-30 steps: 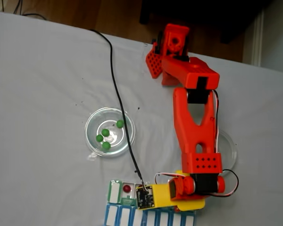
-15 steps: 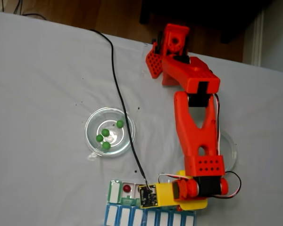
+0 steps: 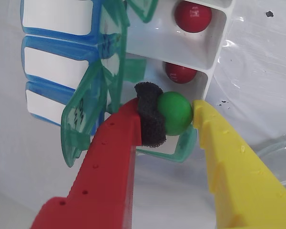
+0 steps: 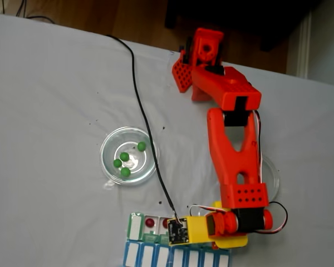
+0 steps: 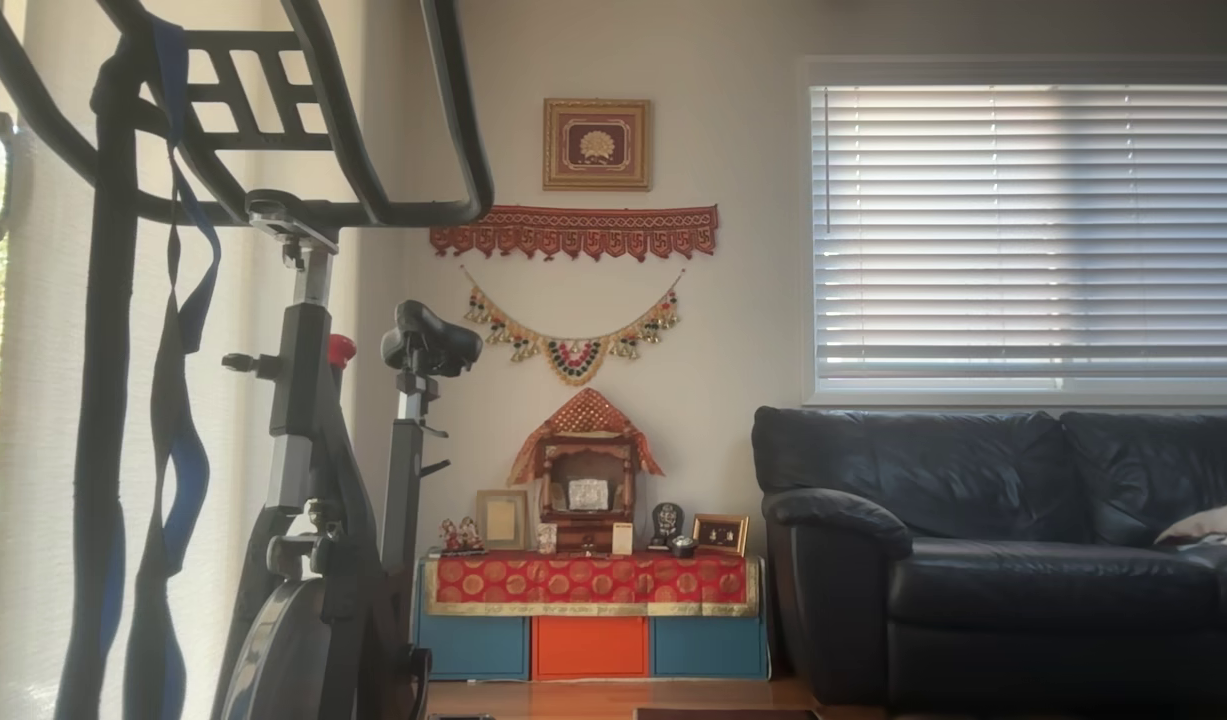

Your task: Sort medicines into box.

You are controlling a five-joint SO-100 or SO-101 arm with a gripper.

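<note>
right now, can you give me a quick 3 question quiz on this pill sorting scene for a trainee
1. True or false: the fingers hold a red ball.
2. How many green balls lie in the glass dish?
3. The red balls in the pill box sit in: A) one shared compartment B) two neighbouring compartments C) the blue row.

Key:
1. False; it is a green ball.
2. Four.
3. B.
</note>
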